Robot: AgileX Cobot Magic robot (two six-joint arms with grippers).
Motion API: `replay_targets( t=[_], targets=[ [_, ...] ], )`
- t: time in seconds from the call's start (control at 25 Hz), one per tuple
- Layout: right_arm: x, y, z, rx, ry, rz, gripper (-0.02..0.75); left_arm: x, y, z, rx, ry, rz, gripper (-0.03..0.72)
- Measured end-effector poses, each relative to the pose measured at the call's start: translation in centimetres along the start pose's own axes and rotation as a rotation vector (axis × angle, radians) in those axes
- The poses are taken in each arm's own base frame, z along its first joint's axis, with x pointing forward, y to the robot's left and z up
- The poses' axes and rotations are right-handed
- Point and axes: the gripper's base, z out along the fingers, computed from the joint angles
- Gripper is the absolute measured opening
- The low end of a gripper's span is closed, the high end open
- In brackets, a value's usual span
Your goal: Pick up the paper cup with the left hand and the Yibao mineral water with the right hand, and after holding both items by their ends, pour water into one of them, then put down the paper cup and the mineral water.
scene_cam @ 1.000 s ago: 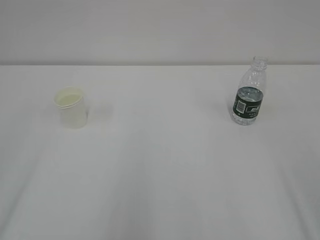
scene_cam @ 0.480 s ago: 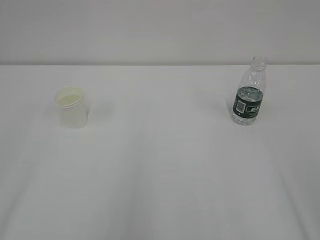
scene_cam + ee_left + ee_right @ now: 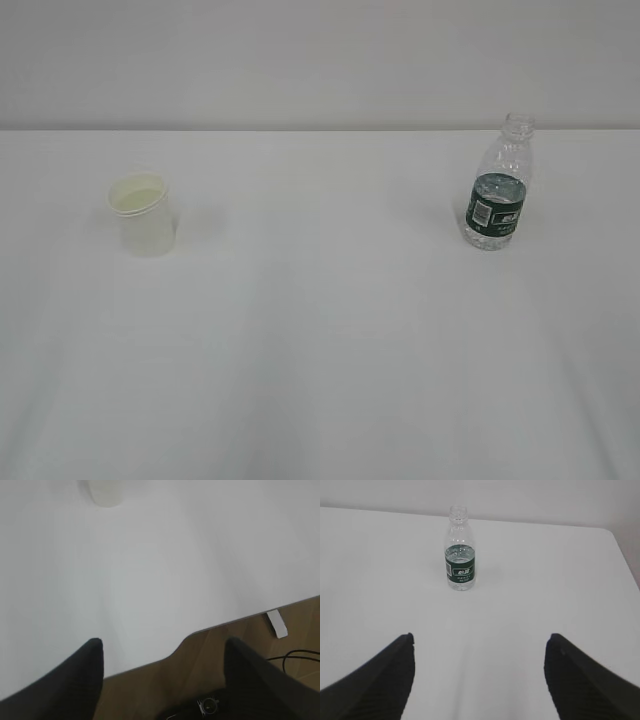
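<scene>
The white paper cup (image 3: 143,214) stands upright on the left of the white table; in the left wrist view only its base (image 3: 105,492) shows at the top edge. The capless Yibao mineral water bottle (image 3: 497,184) with its dark green label stands upright on the right, and it shows as the bottle (image 3: 459,549) far ahead in the right wrist view. My left gripper (image 3: 162,642) is open and empty over the table's near edge. My right gripper (image 3: 479,637) is open and empty, well short of the bottle. Neither arm shows in the exterior view.
The table's near edge (image 3: 210,626) runs under the left gripper, with wooden floor, a white table foot (image 3: 276,623) and a black cable (image 3: 295,655) beyond it. The table's right edge (image 3: 622,550) lies right of the bottle.
</scene>
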Motion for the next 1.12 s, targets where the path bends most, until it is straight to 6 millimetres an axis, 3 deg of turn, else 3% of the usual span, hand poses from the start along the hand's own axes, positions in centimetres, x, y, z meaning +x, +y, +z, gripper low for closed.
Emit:
replay_targets(
  t=[1.12],
  targets=[
    [1.4, 0.3, -0.7, -0.039, 0.198, 0.003, 0.594, 1.2, -0.1, -0.1, 0.009, 0.133, -0.008, 0.519]
  ],
)
